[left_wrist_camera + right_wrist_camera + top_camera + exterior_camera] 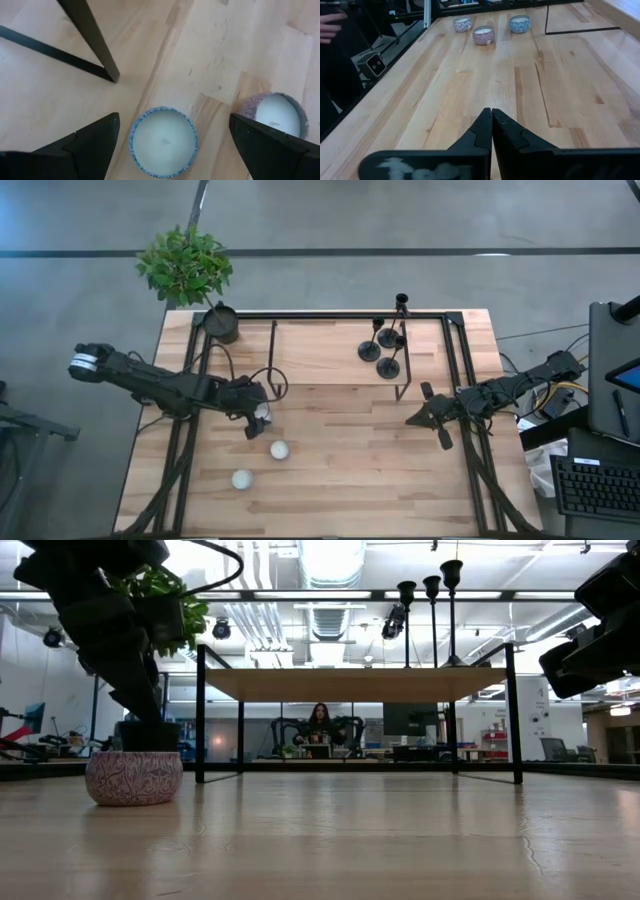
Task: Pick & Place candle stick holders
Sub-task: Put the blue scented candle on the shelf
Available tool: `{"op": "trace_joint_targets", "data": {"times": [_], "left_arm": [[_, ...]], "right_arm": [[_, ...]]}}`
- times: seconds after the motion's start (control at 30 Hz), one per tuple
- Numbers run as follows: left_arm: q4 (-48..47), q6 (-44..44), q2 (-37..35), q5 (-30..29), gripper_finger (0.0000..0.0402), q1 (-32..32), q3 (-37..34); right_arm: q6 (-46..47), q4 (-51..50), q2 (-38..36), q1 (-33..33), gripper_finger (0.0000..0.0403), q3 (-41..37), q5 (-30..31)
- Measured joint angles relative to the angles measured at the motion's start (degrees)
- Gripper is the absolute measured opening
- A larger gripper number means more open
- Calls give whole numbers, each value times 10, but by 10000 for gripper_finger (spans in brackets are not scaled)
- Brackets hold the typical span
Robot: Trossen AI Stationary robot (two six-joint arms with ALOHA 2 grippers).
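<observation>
Several matte black candle stick holders (pixel 385 350) stand on their round bases at the far right of a raised wooden shelf; in the low view their tops (pixel 432 585) show above the shelf. My left gripper (pixel 258 416) is open above a blue-rimmed white candle (pixel 164 141), one finger on either side of it, and I see no touch. My right gripper (pixel 428 416) is shut and empty (pixel 491 116) over the right part of the table, nearer than the holders.
A black-framed shelf (pixel 355 683) spans the far half of the table. A black pot with a green plant (pixel 221 323) stands at its far left. Two more small candles (pixel 279 449) (pixel 241 478) sit on the near left. A monitor and keyboard (pixel 600 480) lie off the right.
</observation>
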Motion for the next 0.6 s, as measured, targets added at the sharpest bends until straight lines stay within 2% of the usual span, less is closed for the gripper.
{"op": "trace_joint_targets", "data": {"times": [0.17, 0.33, 0.6], "left_arm": [[0, -1, 0, 44, 374, 5, -2], [-4, -7, 0, 72, 396, 14, -6], [-32, 5, 0, 69, 397, 17, -6]], "right_arm": [[0, 0, 0, 0, 8, 0, 0], [0, 0, 0, 0, 8, 0, 0], [0, 0, 0, 0, 8, 0, 0]]}}
